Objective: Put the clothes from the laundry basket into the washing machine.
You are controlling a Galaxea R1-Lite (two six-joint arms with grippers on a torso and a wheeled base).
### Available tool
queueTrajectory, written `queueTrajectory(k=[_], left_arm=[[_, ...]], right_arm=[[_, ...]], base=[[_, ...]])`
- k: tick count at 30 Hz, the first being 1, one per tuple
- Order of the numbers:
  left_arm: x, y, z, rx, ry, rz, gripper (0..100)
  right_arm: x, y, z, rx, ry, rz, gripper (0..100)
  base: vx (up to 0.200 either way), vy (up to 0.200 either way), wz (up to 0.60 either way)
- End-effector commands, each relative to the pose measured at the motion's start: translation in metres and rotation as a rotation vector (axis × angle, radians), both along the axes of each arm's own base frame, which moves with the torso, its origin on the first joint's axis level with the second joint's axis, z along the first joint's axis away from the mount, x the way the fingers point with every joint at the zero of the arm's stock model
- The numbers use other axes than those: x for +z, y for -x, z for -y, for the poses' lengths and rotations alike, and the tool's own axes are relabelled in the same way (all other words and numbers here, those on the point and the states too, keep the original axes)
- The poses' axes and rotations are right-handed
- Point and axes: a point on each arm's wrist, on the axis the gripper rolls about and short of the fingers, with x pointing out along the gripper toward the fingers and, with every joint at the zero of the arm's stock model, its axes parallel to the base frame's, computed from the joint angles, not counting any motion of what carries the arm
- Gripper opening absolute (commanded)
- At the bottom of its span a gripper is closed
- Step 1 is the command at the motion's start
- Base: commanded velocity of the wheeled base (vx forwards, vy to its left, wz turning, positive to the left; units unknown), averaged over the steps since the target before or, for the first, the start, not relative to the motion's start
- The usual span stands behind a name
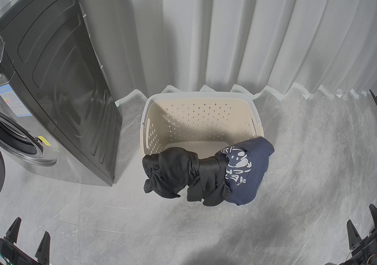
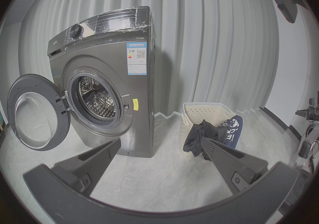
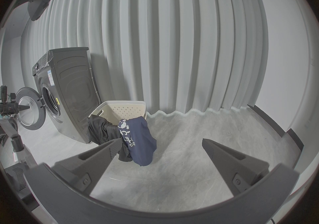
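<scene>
A cream laundry basket (image 1: 200,98) stands on the floor by the curtain. Over its near rim hang a black garment (image 1: 176,173) and a navy garment with white print (image 1: 245,171). The dark grey washing machine (image 1: 51,81) stands to the basket's left, its round door (image 2: 35,111) swung open and the drum (image 2: 96,96) bare. My left gripper (image 1: 27,238) sits low at the near left, open and holding nothing. My right gripper (image 1: 363,224) sits low at the near right, also open, well short of the basket (image 3: 121,110) and clothes (image 3: 138,138).
A white pleated curtain (image 1: 235,22) closes off the back. Grey marble-look floor (image 1: 157,218) lies open between the grippers and the basket. A dark baseboard (image 3: 282,128) runs along the right wall.
</scene>
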Motion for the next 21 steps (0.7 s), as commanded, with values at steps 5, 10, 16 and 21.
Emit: queueTrajectory(k=[5, 10, 16, 21], left_arm=[[-0.004, 0.0, 0.0, 0.001, 0.0, -0.005, 100], [-0.004, 0.0, 0.0, 0.001, 0.0, -0.005, 100], [-0.004, 0.0, 0.0, 0.001, 0.0, -0.005, 100], [-0.004, 0.0, 0.0, 0.001, 0.002, -0.005, 100]], right_arm=[[-0.005, 0.0, 0.0, 0.0, -0.002, -0.001, 100], [0.01, 0.004, 0.0, 0.011, 0.011, 0.07, 100], [0.086, -0.01, 0.0, 0.034, -0.003, 0.057, 100], [0.077, -0.064, -0.007, 0.171, -0.169, -0.284, 100]], base=[[0.0, 0.0, 0.0], [0.0, 0.0, 0.0], [0.0, 0.0, 0.0], [0.0, 0.0, 0.0]])
